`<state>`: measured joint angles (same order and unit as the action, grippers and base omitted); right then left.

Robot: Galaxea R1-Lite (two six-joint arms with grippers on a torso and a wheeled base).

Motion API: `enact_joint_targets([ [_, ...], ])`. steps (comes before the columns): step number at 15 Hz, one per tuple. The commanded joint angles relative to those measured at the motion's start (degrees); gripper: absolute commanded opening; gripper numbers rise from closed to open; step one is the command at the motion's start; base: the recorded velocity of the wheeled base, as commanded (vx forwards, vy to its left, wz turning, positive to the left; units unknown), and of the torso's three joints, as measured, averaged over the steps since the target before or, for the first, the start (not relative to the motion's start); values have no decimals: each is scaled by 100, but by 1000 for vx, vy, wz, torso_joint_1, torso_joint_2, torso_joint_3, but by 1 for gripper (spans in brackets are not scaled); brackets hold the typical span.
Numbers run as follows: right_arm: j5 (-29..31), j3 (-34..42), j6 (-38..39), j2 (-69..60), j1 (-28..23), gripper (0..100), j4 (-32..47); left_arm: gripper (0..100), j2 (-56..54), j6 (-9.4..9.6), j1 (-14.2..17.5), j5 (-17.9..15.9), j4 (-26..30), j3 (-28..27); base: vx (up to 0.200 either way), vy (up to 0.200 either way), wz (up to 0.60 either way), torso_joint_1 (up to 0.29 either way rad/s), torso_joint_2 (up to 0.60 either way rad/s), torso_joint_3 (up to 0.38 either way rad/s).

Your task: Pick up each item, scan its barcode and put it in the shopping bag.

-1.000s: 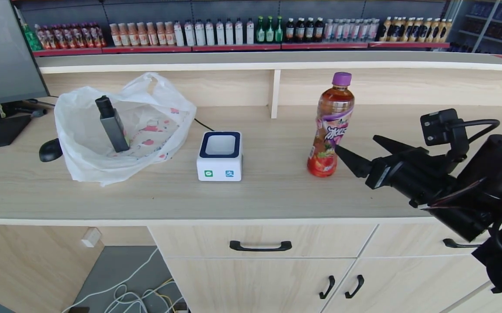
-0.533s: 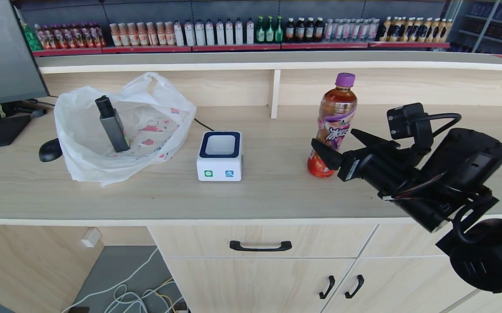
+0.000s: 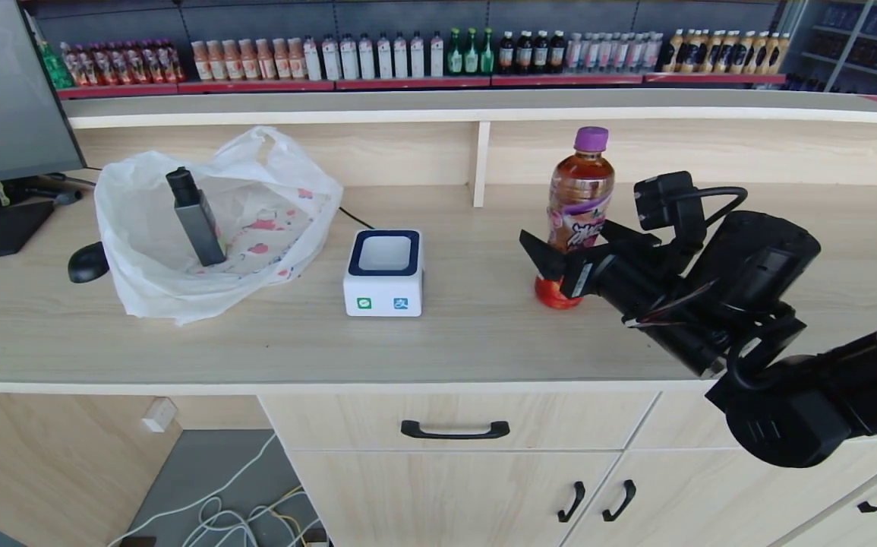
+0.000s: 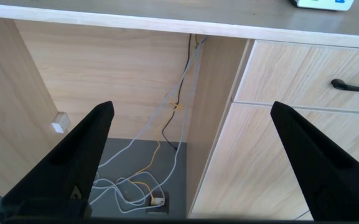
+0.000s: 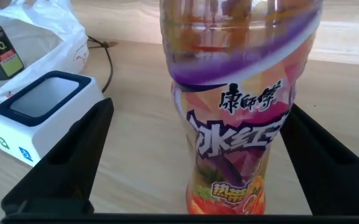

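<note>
Purple-capped bottle (image 3: pixel 582 178) stands on the wooden counter (image 3: pixel 468 342), its lower half hidden by our right gripper (image 3: pixel 569 243), whose 2 fingers sit wide apart either side, perhaps not touching. Our left gripper (image 4: pixel 191 107) gapes, empty.

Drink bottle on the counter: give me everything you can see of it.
The drink bottle is clear plastic with a purple cap, amber liquid and a colourful wrap label, red-orange at the base. It stands upright and capped on the wooden counter, right of the white scanner. The open right gripper straddles its lower half, a finger on either side; contact is unclear.
</note>
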<state>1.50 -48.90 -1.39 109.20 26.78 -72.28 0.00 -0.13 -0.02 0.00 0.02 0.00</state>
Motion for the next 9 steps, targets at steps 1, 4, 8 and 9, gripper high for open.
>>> enact_joint_targets([
  [1, 70, -270, -2, 251, 2, 100, 21, 100, 0, -4, 2, 0, -2, 0, 0, 0, 0, 0, 0, 0],
  [4, 96, -524, -2, 338, -6, 100, 258, 100, 0, -4, -6, 0, -2, 0, 0, 0, 0, 0, 0, 0],
  [8, 96, -867, -2, 541, -50, 100, 381, 100, 0, -4, 2, 0, -2, 0, 0, 0, 0, 0, 0, 0],
  [9, 96, -867, -10, 541, -77, 100, 381, 100, 0, -4, 2, 0, -2, 0, 0, 0, 0, 0, 0, 0],
])
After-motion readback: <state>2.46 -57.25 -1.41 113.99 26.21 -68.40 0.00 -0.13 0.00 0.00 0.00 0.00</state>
